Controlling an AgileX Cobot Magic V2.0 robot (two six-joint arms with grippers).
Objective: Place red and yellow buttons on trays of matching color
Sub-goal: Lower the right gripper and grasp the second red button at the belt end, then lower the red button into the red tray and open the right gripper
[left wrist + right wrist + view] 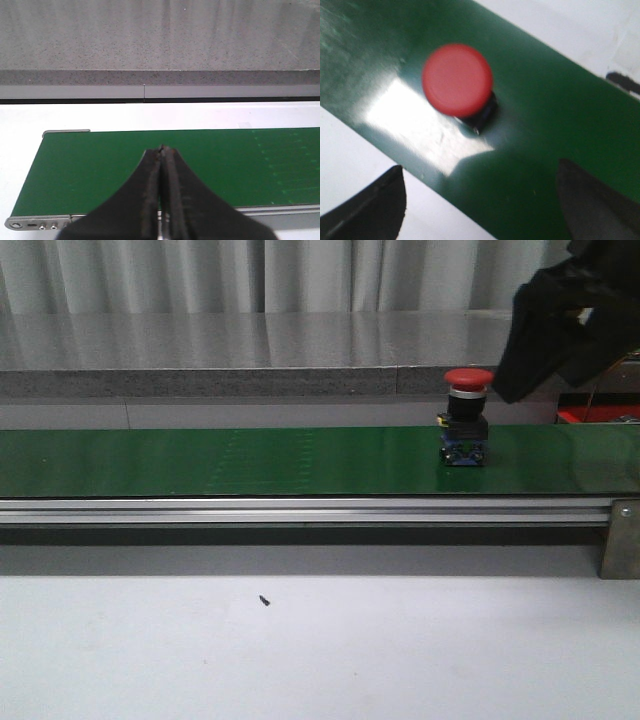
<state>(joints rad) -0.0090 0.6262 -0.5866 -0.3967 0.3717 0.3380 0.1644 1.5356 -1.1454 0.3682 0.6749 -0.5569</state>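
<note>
Standing upright mid-width on the green belt (250,460), red button (467,416) untouched; right gripper (480,200) spread wide above it, left gripper (161,155) clenched empty over the belt's end

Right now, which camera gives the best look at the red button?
The front view: the red button stands upright on the green belt, cap and blue base in profile. The right wrist view shows only its blurred cap from above; the left wrist view misses it.
</note>
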